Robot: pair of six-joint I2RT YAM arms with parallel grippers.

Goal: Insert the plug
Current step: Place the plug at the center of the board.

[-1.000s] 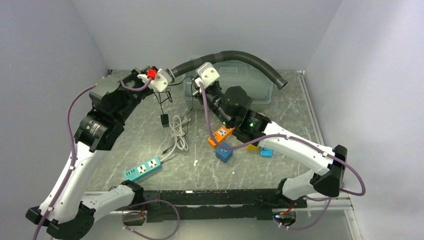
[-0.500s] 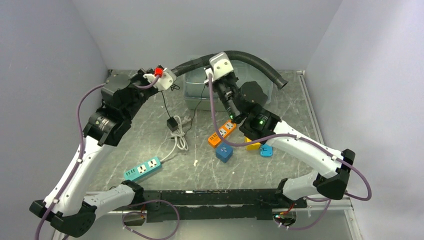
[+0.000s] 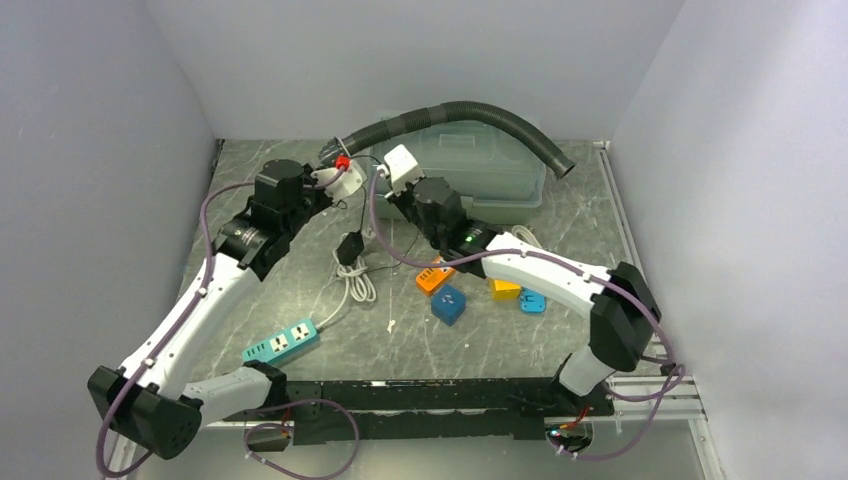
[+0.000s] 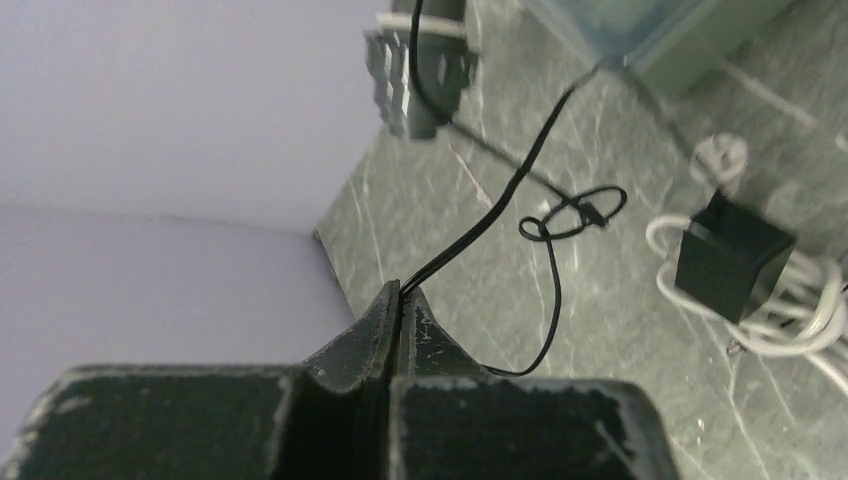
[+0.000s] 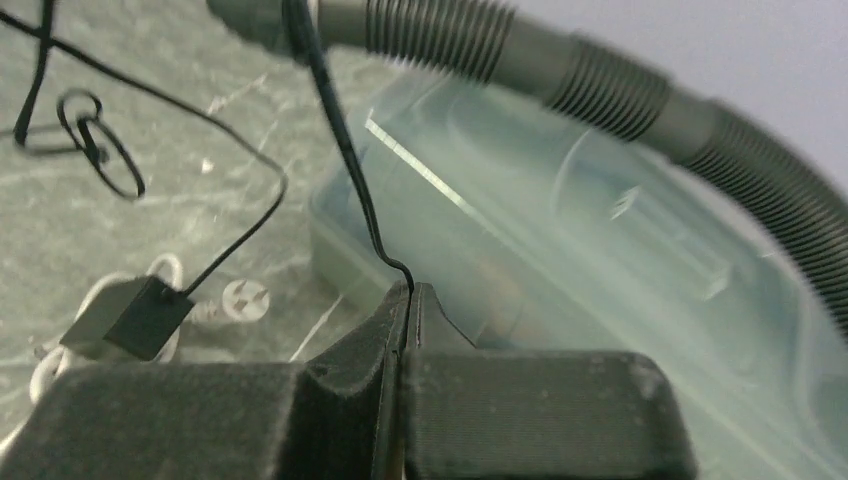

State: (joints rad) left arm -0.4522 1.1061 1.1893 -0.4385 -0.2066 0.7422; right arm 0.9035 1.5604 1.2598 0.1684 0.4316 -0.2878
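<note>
The black plug (image 3: 350, 248) lies on the marble table on a coil of white cable, and it also shows in the left wrist view (image 4: 735, 258) and the right wrist view (image 5: 130, 315). Its thin black cable (image 4: 500, 205) runs up from it in a loose loop. My left gripper (image 4: 403, 292) is shut on this cable at its fingertips. My right gripper (image 5: 410, 290) is shut on the same cable (image 5: 345, 140) further along, above the table near the clear box. A teal power strip (image 3: 283, 340) lies at the front left, far from both grippers.
A clear lidded box (image 3: 480, 165) and a grey corrugated hose (image 3: 490, 112) stand at the back. An orange power strip (image 3: 437, 275), a blue cube (image 3: 449, 304), a yellow block (image 3: 504, 289) and a light-blue piece (image 3: 532, 301) lie mid-table. The white cable (image 3: 358, 280) has a round plug (image 5: 245, 298).
The left arm has stretched forward and right; the right wrist swung back left after rising over the box. The black plug has shifted slightly right. Both grippers stay shut on the cable.
</note>
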